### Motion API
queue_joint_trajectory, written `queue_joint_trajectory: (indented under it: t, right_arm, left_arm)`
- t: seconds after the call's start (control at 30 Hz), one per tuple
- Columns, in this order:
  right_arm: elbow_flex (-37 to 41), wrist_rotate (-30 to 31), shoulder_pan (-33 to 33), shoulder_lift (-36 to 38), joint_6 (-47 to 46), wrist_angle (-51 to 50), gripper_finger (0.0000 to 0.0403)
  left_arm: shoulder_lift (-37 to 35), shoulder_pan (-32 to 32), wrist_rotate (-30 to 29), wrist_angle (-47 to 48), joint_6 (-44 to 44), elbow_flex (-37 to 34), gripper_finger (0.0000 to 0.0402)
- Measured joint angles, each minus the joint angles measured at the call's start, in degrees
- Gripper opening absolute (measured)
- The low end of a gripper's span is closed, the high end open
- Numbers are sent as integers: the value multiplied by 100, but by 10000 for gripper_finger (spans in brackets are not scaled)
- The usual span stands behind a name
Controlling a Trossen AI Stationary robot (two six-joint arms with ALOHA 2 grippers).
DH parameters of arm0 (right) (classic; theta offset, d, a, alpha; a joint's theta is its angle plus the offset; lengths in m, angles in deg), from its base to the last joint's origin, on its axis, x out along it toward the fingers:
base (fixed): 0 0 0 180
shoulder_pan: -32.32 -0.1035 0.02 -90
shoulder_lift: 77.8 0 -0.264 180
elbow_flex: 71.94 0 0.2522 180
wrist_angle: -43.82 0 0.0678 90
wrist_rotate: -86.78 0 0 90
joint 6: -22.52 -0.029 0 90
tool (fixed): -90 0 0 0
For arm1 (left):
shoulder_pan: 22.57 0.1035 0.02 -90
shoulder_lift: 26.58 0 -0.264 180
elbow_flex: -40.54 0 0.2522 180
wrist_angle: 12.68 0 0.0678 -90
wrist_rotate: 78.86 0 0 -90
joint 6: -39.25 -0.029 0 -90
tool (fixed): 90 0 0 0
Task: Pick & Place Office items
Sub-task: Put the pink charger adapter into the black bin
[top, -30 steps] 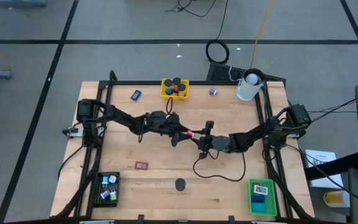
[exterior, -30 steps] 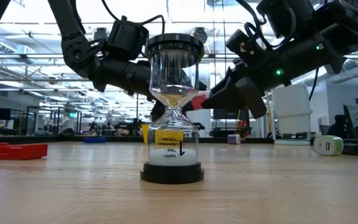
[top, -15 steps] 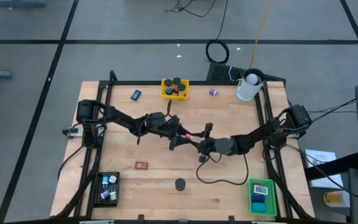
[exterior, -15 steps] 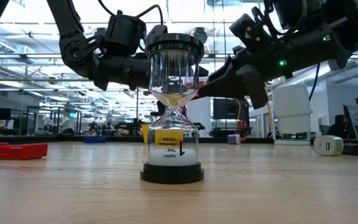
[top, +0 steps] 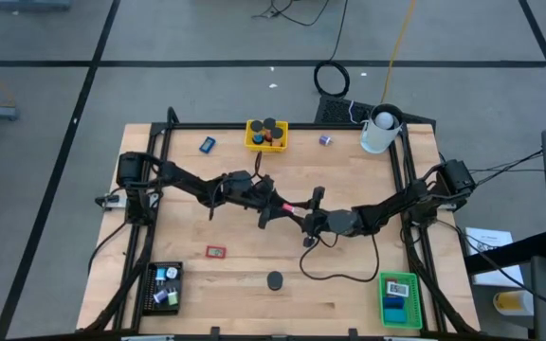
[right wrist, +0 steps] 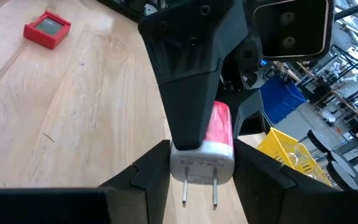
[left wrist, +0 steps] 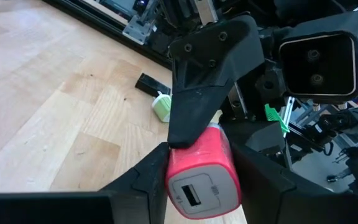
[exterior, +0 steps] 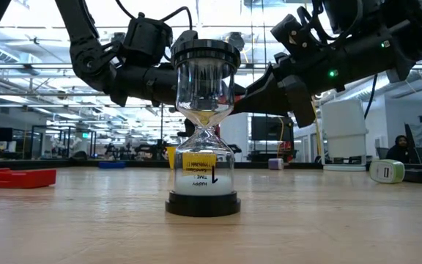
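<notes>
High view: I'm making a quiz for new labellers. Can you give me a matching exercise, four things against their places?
Things:
1. yellow tray
2. green tray
3. cup
4. pink charger

Places in the high view:
a. mid-table, gripped by the left claw and the right claw
b. bottom right corner of the table
c. top right corner of the table
d. middle of the table's top edge

Pairs: 1-d, 2-b, 3-c, 4-a.
</notes>
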Motion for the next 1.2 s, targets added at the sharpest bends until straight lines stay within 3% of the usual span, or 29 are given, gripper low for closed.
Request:
queue_joint_trajectory:
  t: [0.2, 0.43, 0.6, 0.7, 0.87, 1.07, 1.2]
  right_arm:
    - [0, 112, -27, 0, -161, -11, 196]
    - [3, 1411, -385, 91, 43, 40, 276]
    - [6, 1968, -656, 314, 335, 60, 294]
    - [57, 2301, -776, 448, 394, 58, 285]
    - [387, 2284, -813, 653, -3, 46, 244]
    - [700, 2252, -815, 741, -370, 66, 171]
    - [713, 2235, -814, 741, -374, 159, 125]
  left_arm:
    - [-2, -11, 9, 9, -221, 2, 150]
    - [-181, 207, 7, 469, -535, 4, 149]
    - [-680, 204, -281, 1199, -1248, -4, 149]
    - [-1141, -1, -770, 1767, -1695, -2, 149]
    - [-2003, -576, -1497, 3206, -2051, -139, 150]
    - [-3097, -1706, -2347, 5915, -1332, -234, 151]
    - [-3700, -2523, -2549, 7313, -361, -234, 151]
